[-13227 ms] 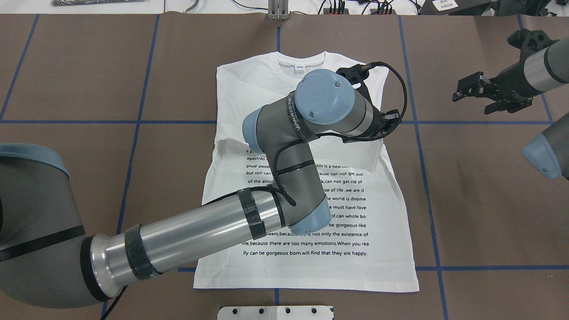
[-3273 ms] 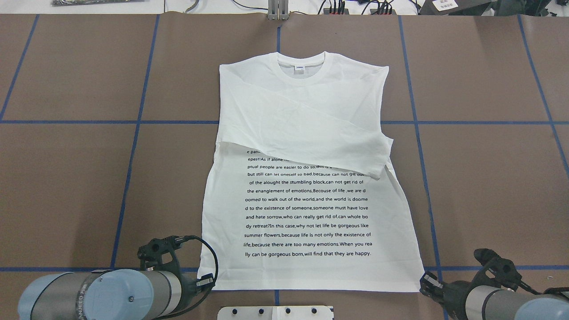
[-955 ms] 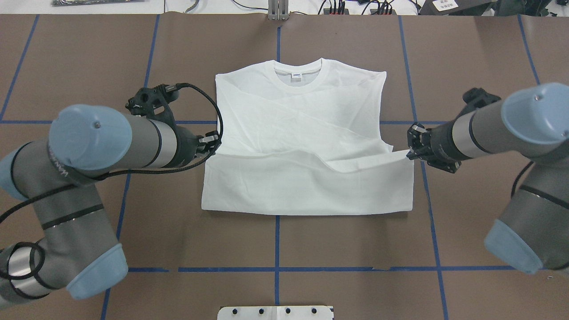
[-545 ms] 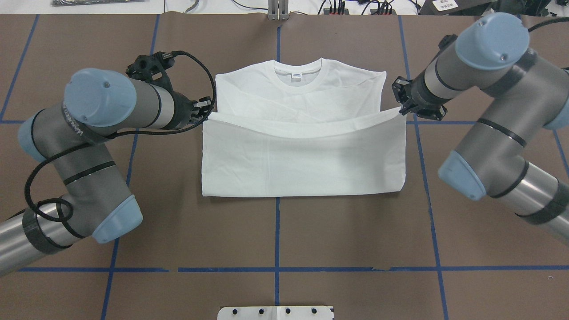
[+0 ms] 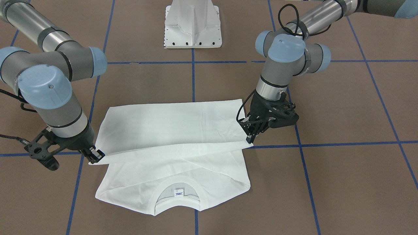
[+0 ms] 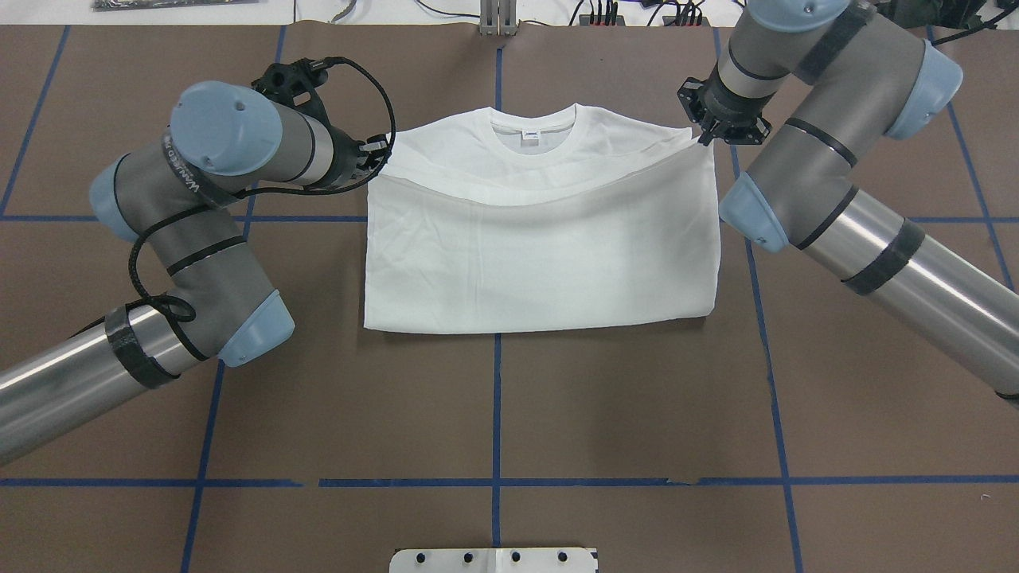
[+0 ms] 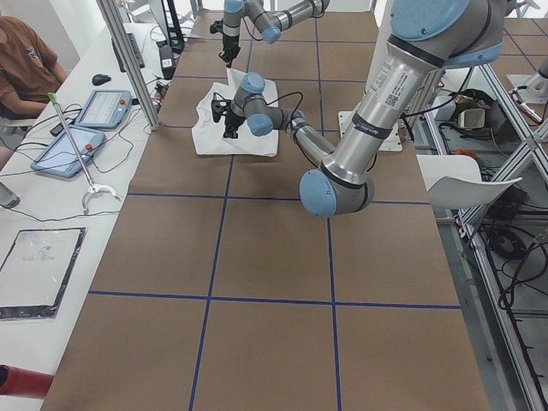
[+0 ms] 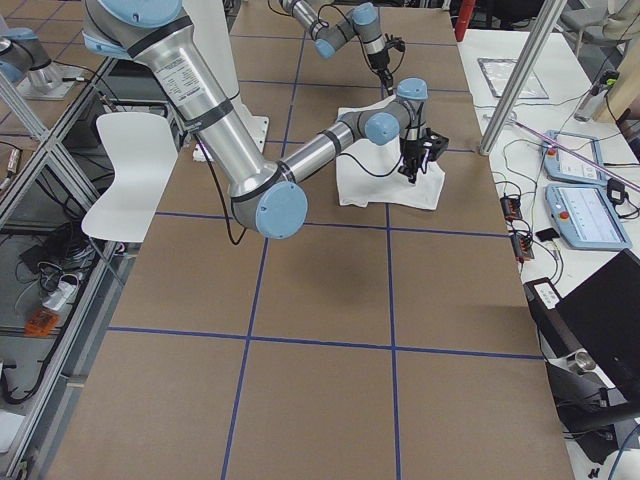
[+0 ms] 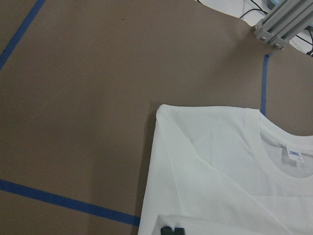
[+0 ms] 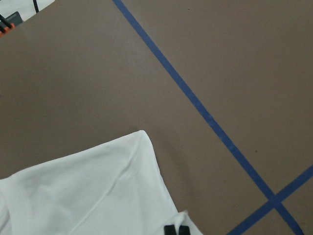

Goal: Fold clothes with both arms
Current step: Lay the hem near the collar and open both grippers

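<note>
One white T-shirt [image 6: 541, 255] lies at the middle of the brown tabletop [image 6: 493, 414], doubled over on itself so that its lower half covers most of the upper half. The ribbed collar [image 6: 545, 131] and its small label [image 6: 529, 135] show beyond the raised edge. There are two arms, and each carries one tool. The left tool [image 6: 380, 157] is clenched on one corner of the top layer and the right tool [image 6: 705, 135] is clenched on the other corner, both close to the shoulders. The edge between the two corners sags in a shallow curve, which suggests the cloth is light, limp and without stiffness, so it will droop wherever it is unsupported and will crease readily. It looks safe from breakage but likely to slip from a shallow pinch. The corners and hems seem the best places to hold it, taken as a pair so the fold stays square. No other garment is in view.
</note>
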`<action>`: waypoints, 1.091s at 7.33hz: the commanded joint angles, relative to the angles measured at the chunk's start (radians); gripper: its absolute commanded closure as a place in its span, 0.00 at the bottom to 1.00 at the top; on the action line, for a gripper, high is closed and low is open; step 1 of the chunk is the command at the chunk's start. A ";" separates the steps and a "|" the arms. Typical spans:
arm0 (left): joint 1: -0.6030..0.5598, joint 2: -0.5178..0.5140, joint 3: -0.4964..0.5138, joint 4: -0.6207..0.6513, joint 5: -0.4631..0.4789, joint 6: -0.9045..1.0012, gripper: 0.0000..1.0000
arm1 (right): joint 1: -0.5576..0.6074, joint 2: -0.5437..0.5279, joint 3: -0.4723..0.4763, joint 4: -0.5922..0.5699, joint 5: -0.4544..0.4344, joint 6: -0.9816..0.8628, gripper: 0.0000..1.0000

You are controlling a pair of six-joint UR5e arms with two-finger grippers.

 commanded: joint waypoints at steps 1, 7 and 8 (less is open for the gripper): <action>-0.012 -0.052 0.174 -0.119 0.005 0.002 1.00 | 0.003 0.063 -0.191 0.110 0.000 -0.016 1.00; -0.034 -0.083 0.297 -0.224 0.007 0.037 1.00 | 0.002 0.086 -0.294 0.156 -0.007 -0.054 1.00; -0.034 -0.083 0.303 -0.224 0.007 0.037 1.00 | 0.000 0.088 -0.299 0.161 -0.007 -0.054 1.00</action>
